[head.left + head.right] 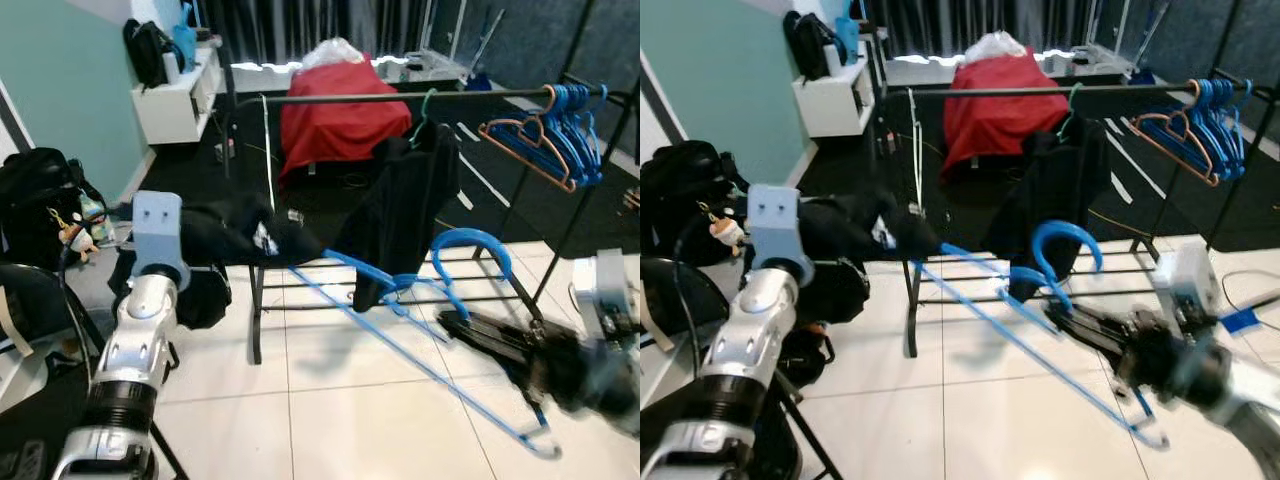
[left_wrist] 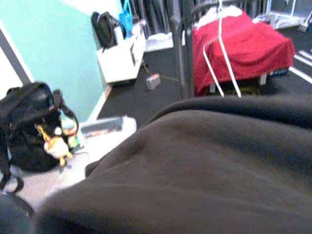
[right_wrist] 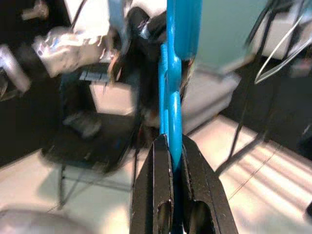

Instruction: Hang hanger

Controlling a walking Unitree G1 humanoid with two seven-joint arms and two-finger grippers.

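Observation:
My right gripper [image 3: 170,142] is shut on a large blue hanger [image 1: 468,234], held low over the tiled floor in front of the clothes rack. The hanger's long arm slants to the left, and its far tip reaches the black garment [image 1: 235,235] bunched around my left gripper; in the left wrist view that cloth [image 2: 204,165] covers the foreground. Behind runs the rack's black rail [image 1: 340,97], with another black garment [image 1: 405,200] hanging on a green hanger [image 1: 428,103].
Several blue hangers [image 1: 578,130] and an orange one [image 1: 520,142] hang at the rail's right end. A red-covered piece of furniture [image 1: 340,115] stands behind the rack. A white shelf [image 1: 175,95], a black backpack [image 1: 35,190] and a dark chair [image 1: 25,300] are on the left.

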